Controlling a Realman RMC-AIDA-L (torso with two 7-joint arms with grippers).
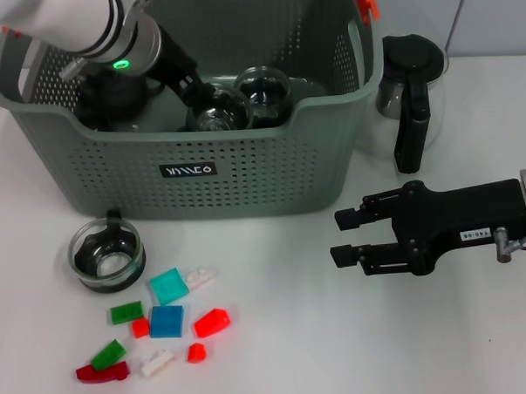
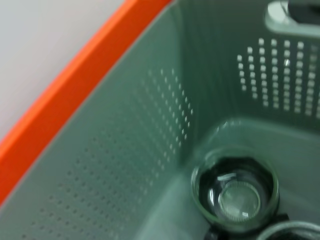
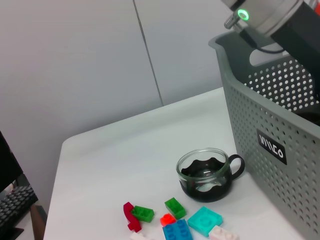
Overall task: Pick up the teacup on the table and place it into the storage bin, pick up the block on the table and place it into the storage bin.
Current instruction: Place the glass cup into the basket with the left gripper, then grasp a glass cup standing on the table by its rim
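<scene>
Glass kettle (image 1: 407, 95) with black handle on white worktop (image 1: 278, 336), beyond right fingers (image 1: 352, 237). Grey panelled wall (image 3: 100, 60) behind worktop.

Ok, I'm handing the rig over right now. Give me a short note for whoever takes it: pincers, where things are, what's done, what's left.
Left pincer: down inside the storage bin, at the glass cups there; it is slightly open and still opening.
Right pincer: open, empty, hovering over the table on the right, in front of the glass pot.
Done: at least two glass cups sit in the bin.
Left: one teacup on the table in front of the bin's left corner, and the loose blocks just in front of it. None of the blocks can be seen in the bin.
</scene>
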